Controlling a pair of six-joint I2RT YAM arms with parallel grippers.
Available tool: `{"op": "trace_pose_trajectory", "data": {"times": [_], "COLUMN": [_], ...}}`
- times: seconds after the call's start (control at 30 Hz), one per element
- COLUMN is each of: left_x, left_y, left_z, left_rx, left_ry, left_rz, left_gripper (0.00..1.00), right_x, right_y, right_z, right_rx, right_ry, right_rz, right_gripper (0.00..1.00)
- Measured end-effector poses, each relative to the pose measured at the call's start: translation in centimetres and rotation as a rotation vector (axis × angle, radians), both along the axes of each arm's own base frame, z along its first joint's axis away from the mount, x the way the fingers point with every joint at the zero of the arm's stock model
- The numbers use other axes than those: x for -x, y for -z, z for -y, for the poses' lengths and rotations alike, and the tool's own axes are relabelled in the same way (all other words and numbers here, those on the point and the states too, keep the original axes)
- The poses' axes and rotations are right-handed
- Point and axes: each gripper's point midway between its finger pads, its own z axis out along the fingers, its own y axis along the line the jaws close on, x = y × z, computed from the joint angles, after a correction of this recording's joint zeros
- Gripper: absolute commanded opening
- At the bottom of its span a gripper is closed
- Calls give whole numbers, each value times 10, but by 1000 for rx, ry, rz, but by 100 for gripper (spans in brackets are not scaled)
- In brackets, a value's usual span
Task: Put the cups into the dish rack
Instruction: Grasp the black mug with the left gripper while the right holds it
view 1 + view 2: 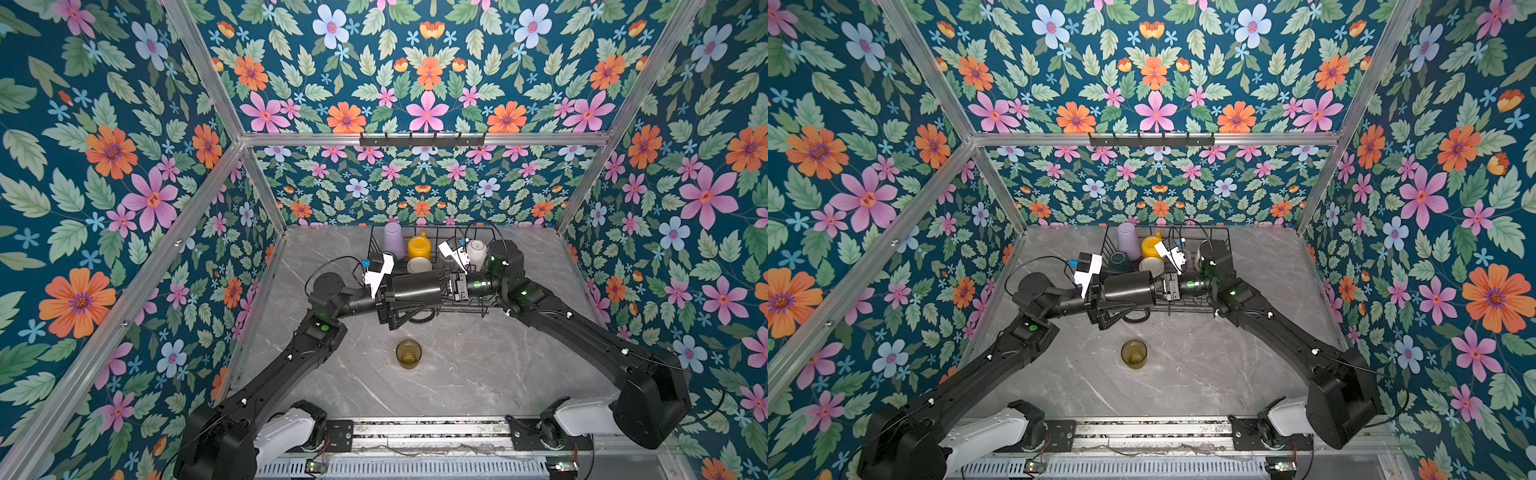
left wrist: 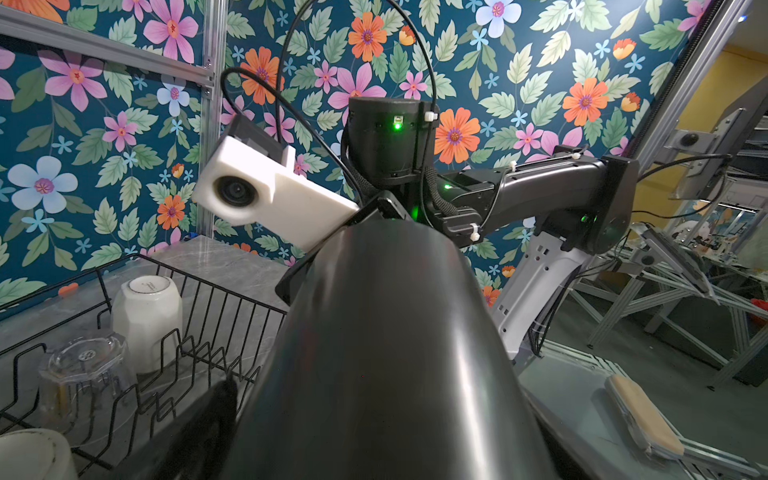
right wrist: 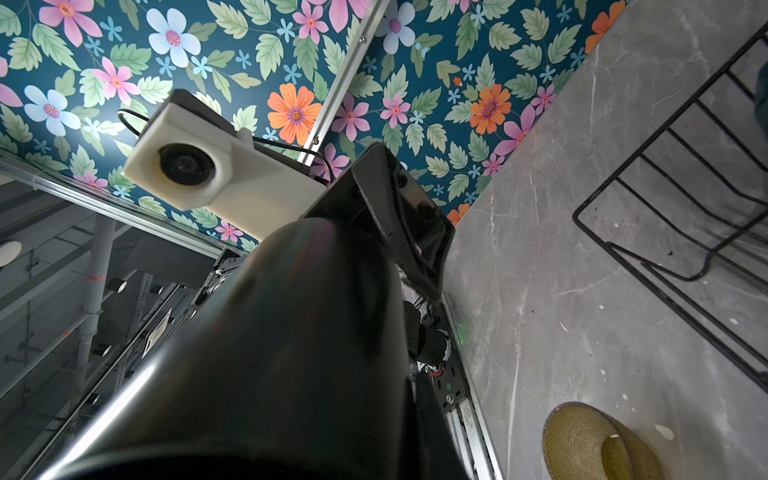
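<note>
Top views both show the black mug point(image 1: 415, 291) lying sideways over the front edge of the dish rack point(image 1: 374, 245), between the two arms. The right gripper point(image 1: 455, 289) is clamped tight on the end nearest it. The left gripper point(image 1: 392, 305) straddles the opposite end with jaws spread wide, and the left wrist view shows one pad point(image 2: 644, 411) clear of the mug. The amber glass point(image 1: 408, 353) stands alone on the table point(image 1: 498, 365), well in front of the rack. The lilac tumbler point(image 1: 393, 240) and yellow mug point(image 1: 417, 246) sit inside at the back.
</note>
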Motion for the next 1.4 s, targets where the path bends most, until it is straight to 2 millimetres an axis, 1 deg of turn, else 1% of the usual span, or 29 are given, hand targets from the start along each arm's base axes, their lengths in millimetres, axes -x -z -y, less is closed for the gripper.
{"op": "trace_pose_trajectory", "data": {"times": [0.27, 0.4, 0.53, 0.77, 0.9, 0.93, 1.07, 1.1, 1.17, 1.4], "left_x": [4, 5, 7, 8, 8, 8, 9, 10, 11, 15], "left_y": [-1, -2, -4, -4, -4, -4, -5, -6, -7, -9], "left_z": [2, 3, 3, 3, 3, 3, 2, 2, 2, -2], "left_rx": [5, 9, 18, 18, 18, 18, 20, 20, 21, 13], "left_ry": [20, 31, 40, 46, 47, 47, 43, 43, 44, 23], "left_rz": [9, 10, 6, 6, 1, 0, 0, 0, 6, 23], "left_gripper": [98, 93, 85, 63, 38, 30, 2, 0, 0, 0], "right_x": [4, 3, 2, 0, 0, -1, -1, -1, 0, -3], "right_y": [0, 0, -1, 1, 2, 2, 2, 2, 1, 3], "right_z": [-10, -12, -14, -15, -15, -16, -16, -16, -17, -17], "right_rx": [-19, -36, -43, -50, -49, -50, -51, -51, -52, -46], "right_ry": [-38, -47, -47, -47, -49, -50, -50, -50, -53, -37], "right_rz": [4, 2, -6, -6, -14, -14, -18, -17, -16, -23], "right_gripper": [0, 0, 0, 0, 0, 3, 14, 17, 22, 32]}}
